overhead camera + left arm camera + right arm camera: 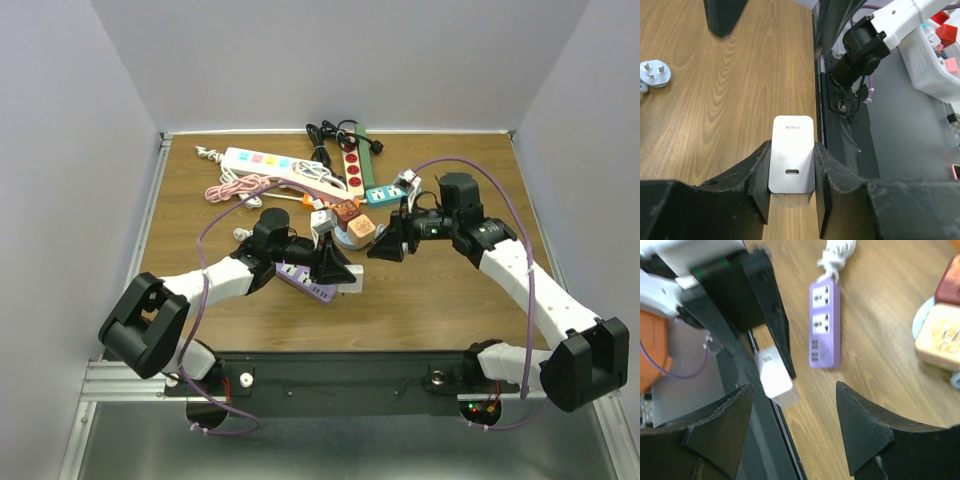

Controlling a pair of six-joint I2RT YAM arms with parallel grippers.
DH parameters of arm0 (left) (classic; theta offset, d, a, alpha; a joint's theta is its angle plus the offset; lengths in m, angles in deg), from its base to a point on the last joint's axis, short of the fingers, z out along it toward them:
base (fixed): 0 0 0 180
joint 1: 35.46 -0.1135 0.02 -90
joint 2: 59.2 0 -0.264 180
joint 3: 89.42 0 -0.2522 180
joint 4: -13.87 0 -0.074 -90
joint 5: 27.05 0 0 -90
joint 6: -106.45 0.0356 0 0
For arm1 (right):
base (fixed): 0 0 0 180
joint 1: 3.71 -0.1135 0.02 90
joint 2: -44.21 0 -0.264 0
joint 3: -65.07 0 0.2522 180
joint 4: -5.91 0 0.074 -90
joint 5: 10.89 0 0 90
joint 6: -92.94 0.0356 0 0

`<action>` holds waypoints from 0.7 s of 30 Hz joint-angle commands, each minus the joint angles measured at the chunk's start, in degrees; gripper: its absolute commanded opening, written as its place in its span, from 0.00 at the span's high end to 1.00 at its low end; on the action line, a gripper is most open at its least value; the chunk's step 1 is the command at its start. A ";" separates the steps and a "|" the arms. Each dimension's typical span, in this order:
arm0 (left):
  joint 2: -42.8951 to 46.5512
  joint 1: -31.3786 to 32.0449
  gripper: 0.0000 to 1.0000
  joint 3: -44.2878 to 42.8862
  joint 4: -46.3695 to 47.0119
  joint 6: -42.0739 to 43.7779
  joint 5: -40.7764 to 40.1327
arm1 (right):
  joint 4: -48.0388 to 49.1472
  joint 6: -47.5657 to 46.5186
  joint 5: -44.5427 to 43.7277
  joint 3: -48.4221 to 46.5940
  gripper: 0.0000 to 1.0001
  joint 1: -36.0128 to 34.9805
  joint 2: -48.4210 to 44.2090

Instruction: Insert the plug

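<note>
My left gripper (338,268) is shut on a white HONOR charger plug (351,278), holding it well above the wood table. In the left wrist view the charger (793,152) sits upright between the jaws of the gripper (792,192). A purple power strip (303,281) lies on the table just left of it, under the left arm. In the right wrist view the strip (824,325) lies beyond the charger (774,377). My right gripper (388,245) is open and empty, a little to the right of the charger; in its own view it (795,425) is spread wide.
A pile at the back holds a white strip with coloured switches (268,162), a strip with red buttons (353,166), a teal strip (382,194), adapter cubes (362,228) and a pink cable (232,188). A loose white plug (654,73) lies on the table. The table's front edge and black rail (330,368) are close.
</note>
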 commanded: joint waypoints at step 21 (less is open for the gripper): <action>0.16 0.36 1.00 -5.59 0.28 -1.44 8.23 | -3.85 -8.51 2.92 0.94 0.30 -11.08 2.86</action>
